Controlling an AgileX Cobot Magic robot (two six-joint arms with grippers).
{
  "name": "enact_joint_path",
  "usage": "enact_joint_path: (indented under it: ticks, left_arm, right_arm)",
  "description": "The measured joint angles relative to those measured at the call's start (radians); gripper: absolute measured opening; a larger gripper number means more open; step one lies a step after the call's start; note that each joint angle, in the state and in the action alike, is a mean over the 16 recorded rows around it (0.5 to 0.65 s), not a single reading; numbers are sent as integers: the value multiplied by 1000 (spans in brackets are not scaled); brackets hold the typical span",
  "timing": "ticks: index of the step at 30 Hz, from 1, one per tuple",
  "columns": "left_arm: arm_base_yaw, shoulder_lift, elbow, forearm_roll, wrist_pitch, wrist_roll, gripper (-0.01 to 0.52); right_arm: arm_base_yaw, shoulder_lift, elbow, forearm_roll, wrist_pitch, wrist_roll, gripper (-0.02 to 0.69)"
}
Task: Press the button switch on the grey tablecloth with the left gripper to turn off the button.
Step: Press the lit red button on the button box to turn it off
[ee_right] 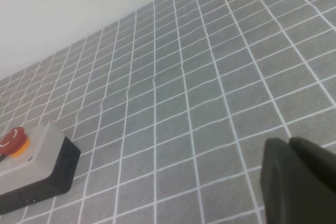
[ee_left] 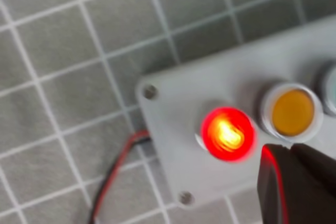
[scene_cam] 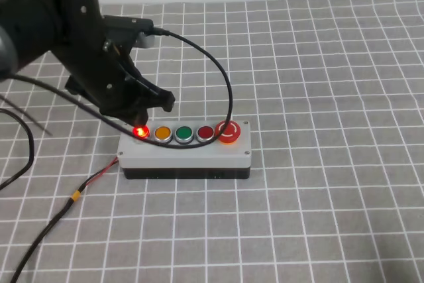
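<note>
While the left gripper (scene_cam: 149,107) hangs low over the left end of the button switch (scene_cam: 185,150), the button (scene_cam: 140,132) glows bright red just below and in front of its fingertips. Whether those jaws are open or closed I cannot tell; the overhead view shows only a dark mass of fingers, and the left wrist view shows a single dark finger (ee_left: 294,187) tinted by the red light, just right of the glowing button (ee_left: 228,134). Right of the jaws along the box run an orange button (scene_cam: 163,133), a green one (scene_cam: 183,134), a dark red one (scene_cam: 206,133) and a large red mushroom button (scene_cam: 228,132). A black cable (scene_cam: 222,74) arcs from the arm across the box. Red and black wires (scene_cam: 99,175) leave the box's left end over the grey tablecloth (scene_cam: 331,84). In the right wrist view, the right gripper (ee_right: 299,182) shows only as a dark blur well right of the box; I cannot tell its jaws' state.
</note>
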Motion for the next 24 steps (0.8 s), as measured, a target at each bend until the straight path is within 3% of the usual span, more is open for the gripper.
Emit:
enact_joint_path:
  ticks: [6, 24]
  left_arm:
    - [-12, 58, -42, 52, 0, -28, -3]
    - [-13, 138, -76, 99, 12, -48, -3]
  right_arm:
    - [0, 0, 0, 0, 0, 0, -17]
    - [0, 0, 0, 0, 0, 0, -17]
